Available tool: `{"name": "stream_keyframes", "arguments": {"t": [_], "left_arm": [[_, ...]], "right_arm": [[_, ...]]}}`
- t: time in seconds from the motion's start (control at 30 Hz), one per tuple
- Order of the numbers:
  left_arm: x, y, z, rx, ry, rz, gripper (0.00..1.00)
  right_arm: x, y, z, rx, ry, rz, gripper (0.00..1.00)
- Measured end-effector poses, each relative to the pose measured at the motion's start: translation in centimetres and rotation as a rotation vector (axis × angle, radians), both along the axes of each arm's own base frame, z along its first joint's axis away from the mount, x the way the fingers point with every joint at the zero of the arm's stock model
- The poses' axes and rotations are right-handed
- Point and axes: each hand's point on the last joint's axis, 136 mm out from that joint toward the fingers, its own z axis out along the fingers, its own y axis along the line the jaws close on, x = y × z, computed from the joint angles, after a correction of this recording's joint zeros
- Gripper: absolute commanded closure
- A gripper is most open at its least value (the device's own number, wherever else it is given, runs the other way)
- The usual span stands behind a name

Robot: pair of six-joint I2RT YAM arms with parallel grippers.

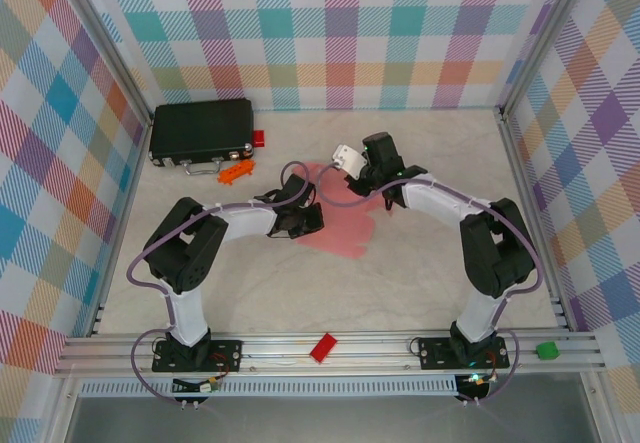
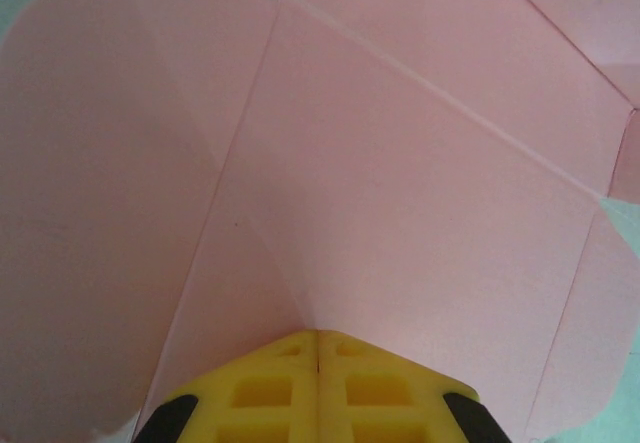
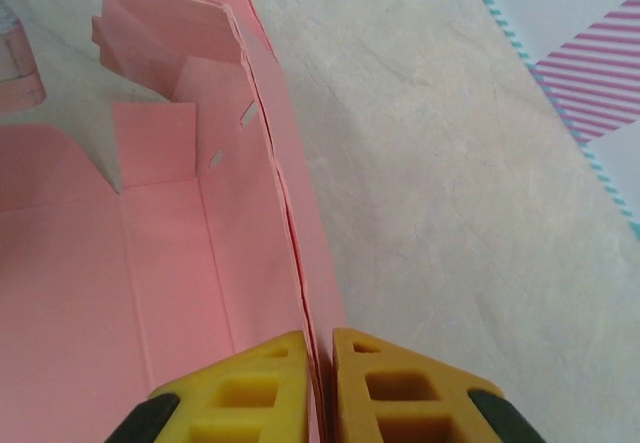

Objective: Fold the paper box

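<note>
The paper box (image 1: 345, 231) is a pale-pink die-cut card lying partly folded in the middle of the table. In the left wrist view the card (image 2: 400, 163) spreads flat with creases, and my left gripper (image 2: 318, 333) is shut, its yellow tips together and resting against the card with nothing between them. From above, that gripper (image 1: 300, 219) sits at the card's left side. My right gripper (image 3: 320, 335) is shut on a doubled-over side wall (image 3: 265, 193) of the card, which stands upright beside the flat base panel (image 3: 90, 293). Overhead, the right gripper (image 1: 372, 179) is at the card's far right edge.
A black case (image 1: 200, 133) lies at the back left with an orange piece (image 1: 237, 171) in front of it. A small red block (image 1: 323, 347) and a green piece (image 1: 546, 350) sit on the front rail. Plaid walls enclose the table.
</note>
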Motion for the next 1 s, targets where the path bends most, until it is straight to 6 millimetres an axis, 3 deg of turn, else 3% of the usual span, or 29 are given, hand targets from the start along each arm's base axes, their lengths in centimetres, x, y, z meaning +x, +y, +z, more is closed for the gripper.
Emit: {"name": "stream_keyframes", "arguments": {"t": [1.0], "left_arm": [[1.0, -0.7, 0.1, -0.036, -0.032, 0.016, 0.98]], "right_arm": [[0.1, 0.6, -0.6, -0.060, -0.247, 0.098, 0.81]]}}
